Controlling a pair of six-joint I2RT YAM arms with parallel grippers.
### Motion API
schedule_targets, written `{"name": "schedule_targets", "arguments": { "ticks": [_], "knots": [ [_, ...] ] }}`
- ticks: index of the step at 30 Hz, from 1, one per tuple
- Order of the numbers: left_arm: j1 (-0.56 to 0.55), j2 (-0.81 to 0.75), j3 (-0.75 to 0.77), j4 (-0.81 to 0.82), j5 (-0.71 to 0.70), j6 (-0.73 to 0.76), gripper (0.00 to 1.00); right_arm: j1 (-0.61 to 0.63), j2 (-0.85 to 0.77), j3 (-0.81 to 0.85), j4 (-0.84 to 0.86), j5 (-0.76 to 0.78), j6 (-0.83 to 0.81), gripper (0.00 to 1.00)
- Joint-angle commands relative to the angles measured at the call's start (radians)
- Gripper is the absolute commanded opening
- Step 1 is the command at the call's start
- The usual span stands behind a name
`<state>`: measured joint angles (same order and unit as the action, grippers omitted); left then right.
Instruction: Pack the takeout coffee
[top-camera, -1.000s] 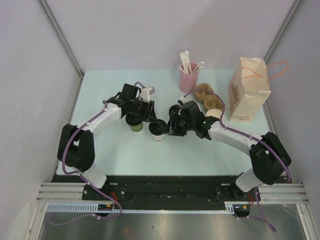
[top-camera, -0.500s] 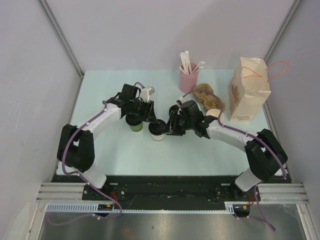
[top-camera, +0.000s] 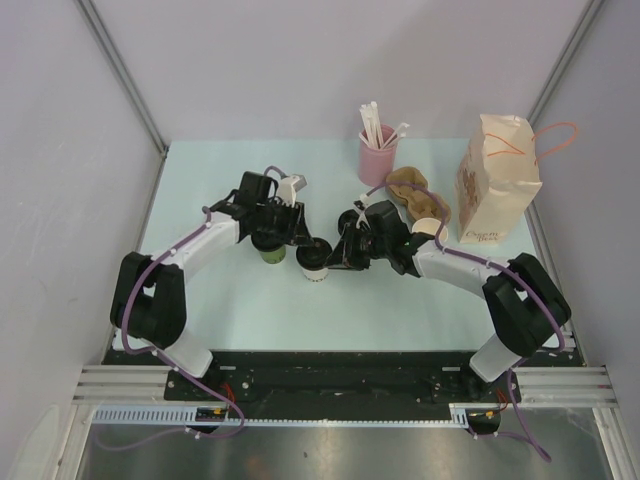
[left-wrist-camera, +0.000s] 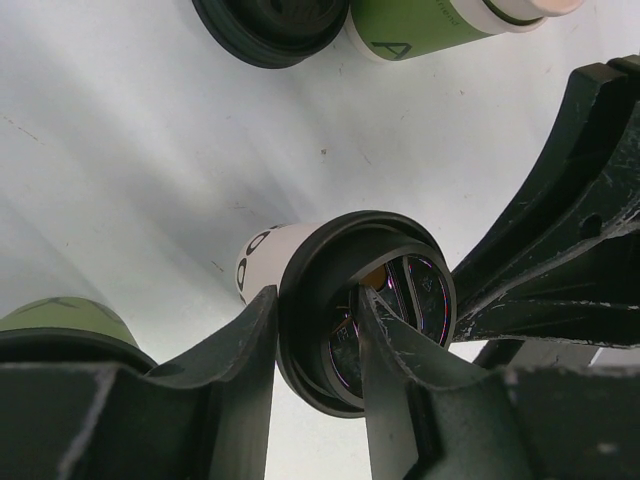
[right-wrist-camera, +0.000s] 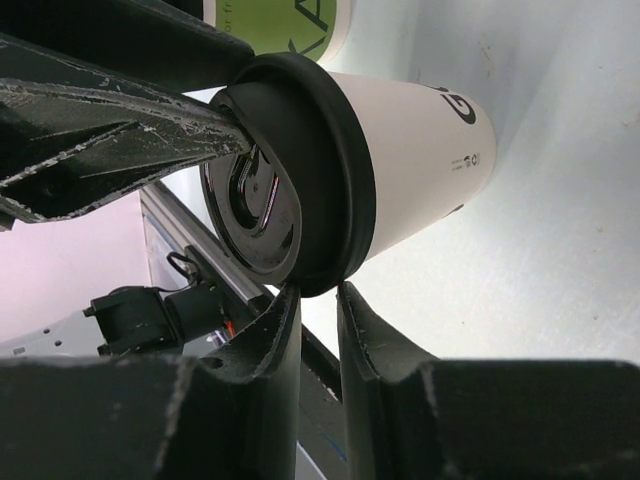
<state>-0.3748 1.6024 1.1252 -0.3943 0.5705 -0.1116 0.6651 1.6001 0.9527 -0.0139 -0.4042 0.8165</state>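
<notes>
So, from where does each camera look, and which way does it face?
Top: above and behind, facing down on the table; left arm and right arm show whole.
Left wrist: on the left arm, facing down at the white cup and its lid; left fingers in front, right fingers at right.
Right wrist: on the right arm, rolled sideways, facing the same lid; right fingers below, left fingers upper left.
Shared: all three show the white cup and green cup.

Bright, even light, soft shadows and glare on the pale table (top-camera: 200, 300); wrist views blur the near fingers (left-wrist-camera: 230, 400)
</notes>
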Motion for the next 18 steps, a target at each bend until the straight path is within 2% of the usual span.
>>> {"name": "schedule_targets", "arguments": {
  "ticks": [1, 10, 13, 16, 18],
  "knots": [
    [-0.006, 0.016, -0.050, -0.067, 0.011, 0.049, 0.38, -0.018, 0.087, -0.063, -0.018, 0.090, -0.033, 0.16],
    [-0.004, 0.014, -0.035, -0.067, -0.001, 0.056, 0.37, -0.035, 0.083, -0.103, 0.006, 0.076, -0.033, 0.13],
    [-0.006, -0.002, -0.012, -0.067, 0.002, 0.055, 0.38, -0.032, 0.054, -0.103, 0.005, 0.068, -0.034, 0.17],
    [-0.006, -0.016, 0.015, -0.069, 0.012, 0.046, 0.40, -0.030, 0.011, -0.101, 0.054, 0.071, -0.036, 0.32],
    [-0.004, -0.019, 0.031, -0.067, 0.009, 0.044, 0.43, -0.025, -0.011, -0.091, 0.052, 0.103, -0.053, 0.37]
  ]
}}
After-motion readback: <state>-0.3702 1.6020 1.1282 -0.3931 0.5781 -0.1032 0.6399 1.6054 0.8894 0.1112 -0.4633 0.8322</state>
